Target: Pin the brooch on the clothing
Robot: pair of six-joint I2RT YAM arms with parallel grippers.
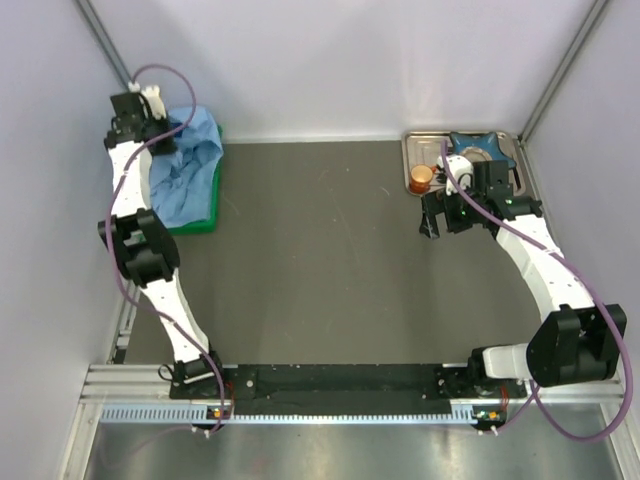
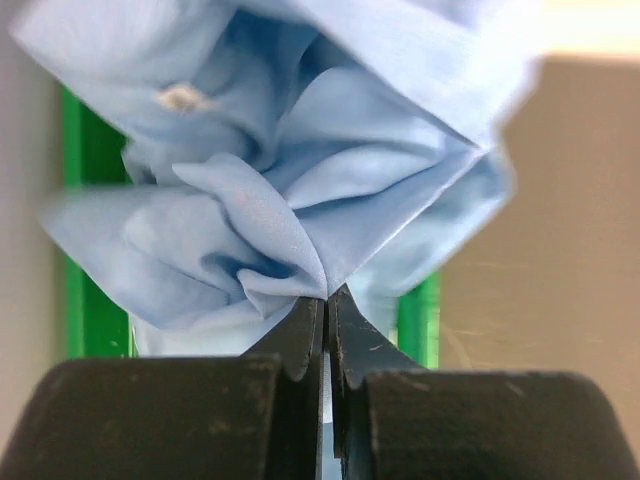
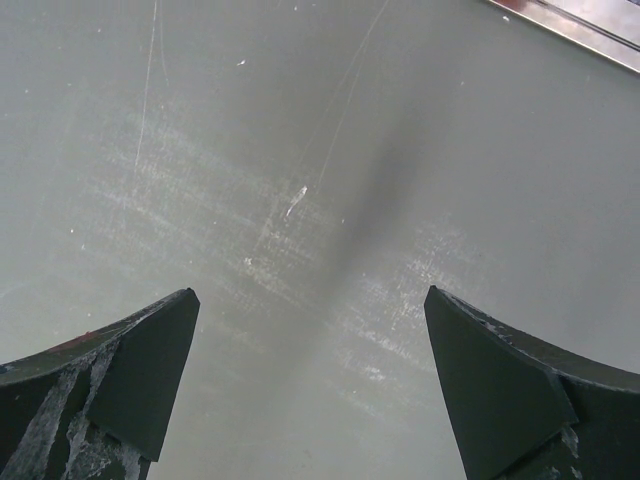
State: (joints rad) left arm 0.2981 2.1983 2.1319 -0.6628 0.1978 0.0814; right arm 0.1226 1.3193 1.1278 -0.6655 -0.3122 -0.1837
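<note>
The clothing, a crumpled light blue shirt (image 1: pixel 192 160), hangs bunched over a green bin (image 1: pixel 205 222) at the far left. My left gripper (image 1: pixel 163 137) is shut on a fold of the shirt (image 2: pixel 300 180); in the left wrist view the jaws (image 2: pixel 327 298) meet on a pinch of fabric. A small blurred pale spot (image 2: pixel 182 97) shows on the cloth; I cannot tell what it is. My right gripper (image 1: pixel 433 224) is open and empty above the bare table, its fingertips (image 3: pixel 150 350) wide apart. The brooch is not visible in any view.
A metal tray (image 1: pixel 508 142) at the far right holds an orange cup (image 1: pixel 421 178) and a blue star-shaped dish (image 1: pixel 475 148), just behind my right gripper. The tray's edge (image 3: pixel 590 30) shows in the right wrist view. Pale walls close the cell.
</note>
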